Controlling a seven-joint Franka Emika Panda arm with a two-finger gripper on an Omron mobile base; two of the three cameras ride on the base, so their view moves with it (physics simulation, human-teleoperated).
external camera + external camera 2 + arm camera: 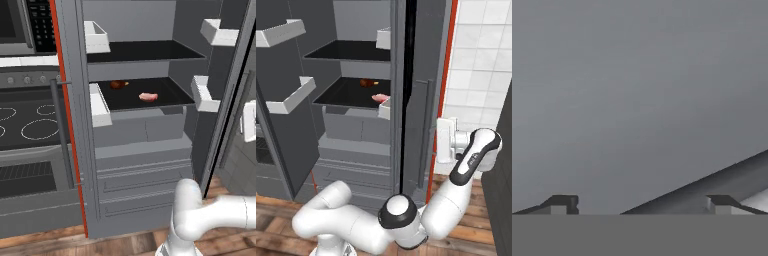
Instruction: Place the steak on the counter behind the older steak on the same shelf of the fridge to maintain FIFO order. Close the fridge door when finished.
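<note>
The fridge (145, 145) stands with both doors swung out. On its lower black shelf (170, 97) the dark brown steak (119, 84) (368, 82) lies at the back left, and the pale pink older steak (148, 97) (381, 98) sits nearer the front. My gripper (438, 141) (641, 205) is open, empty, and faces the outer side of the right fridge door (423, 75) close up, beside its bar handle (430, 115). In the hand view the dark fingertips (562, 204) stand far apart against the plain grey panel. The counter is out of view.
White bins (205, 94) line the right door's inner face, and others (100, 105) line the left door. A grey stove (30, 120) with an oven below stands left of the fridge. A white tiled wall (481, 65) and a dark panel (503, 150) lie to my right.
</note>
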